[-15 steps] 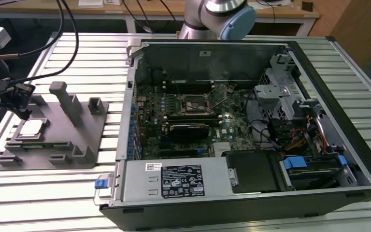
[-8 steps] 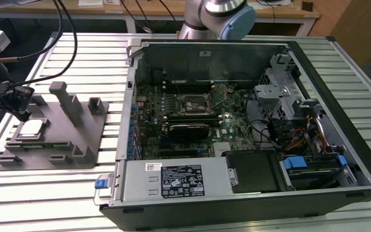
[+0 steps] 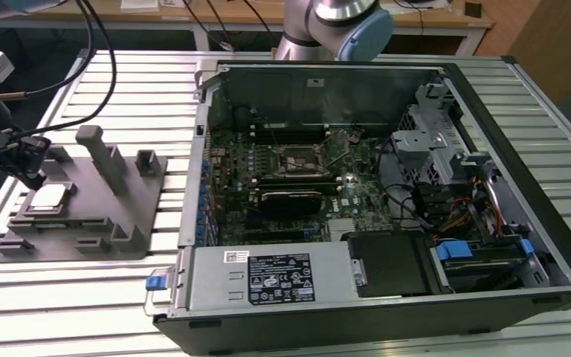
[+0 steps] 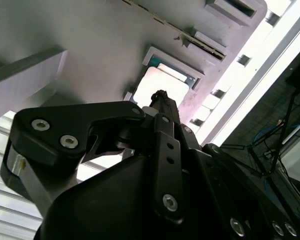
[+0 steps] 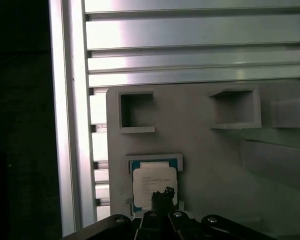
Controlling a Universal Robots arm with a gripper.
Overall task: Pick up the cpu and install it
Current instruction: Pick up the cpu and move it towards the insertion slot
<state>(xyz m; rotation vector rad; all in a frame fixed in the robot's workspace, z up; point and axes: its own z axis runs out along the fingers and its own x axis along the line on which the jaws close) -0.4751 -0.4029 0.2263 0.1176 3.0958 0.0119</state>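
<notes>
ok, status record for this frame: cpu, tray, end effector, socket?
cpu: flat in a recess of the grey tray, not lifted
grey tray: on the slatted table, at the exterior view's left of the open computer case
end effector: tip right over the cpu in both wrist views; contact unclear
socket: inside the computer case, away from the end effector

The gripper [image 5: 163, 193] hides part of the cpu [image 5: 150, 180]; contact unclear; exterior view's edge crops the arm [image 3: 337, 26]
</notes>
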